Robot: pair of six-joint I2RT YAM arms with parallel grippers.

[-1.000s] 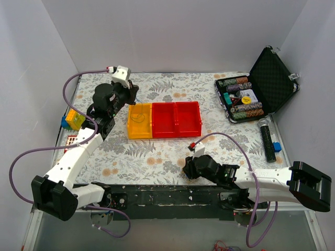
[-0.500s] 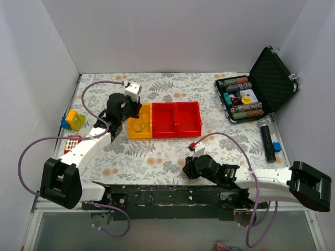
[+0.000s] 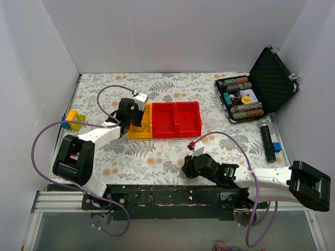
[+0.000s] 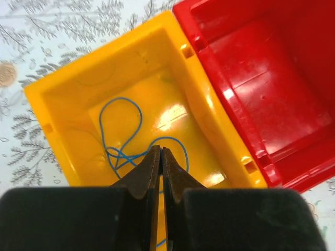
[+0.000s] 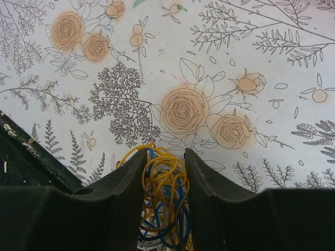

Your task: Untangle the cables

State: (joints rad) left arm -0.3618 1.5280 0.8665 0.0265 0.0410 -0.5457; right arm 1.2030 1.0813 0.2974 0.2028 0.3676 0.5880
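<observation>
While hanging over the yellow bin (image 4: 63,130), left claw (image 4: 160,151): clenched, tips pressed flat together with no gap, low above the bin floor.
Left claw and blue wire (image 4: 123,136): tips right at one arc of the wire; pinched or merely beside it, cannot tell.
Right claw (image 5: 164,157): clamped on the cables (image 5: 162,204), low at the near edge of the worktop (image 5: 251,63).
Cables: tangled bundle of yellow-orange and blue loops wedged between the right fingers (image 5: 131,178), touching both inner faces, bulging just past the tips toward a printed rose.
Blue wire: lying in loose curls on the yellow bin's floor, well apart from the bundle.
Yellow bin: leftmost in a row, side against the red bin (image 4: 251,78).
Red bin: two compartments, as seen from the top camera.
Far right of worktop: open black case (image 3: 272,78) with stacked chips.
Far left edge: coloured toy blocks (image 3: 73,119).
</observation>
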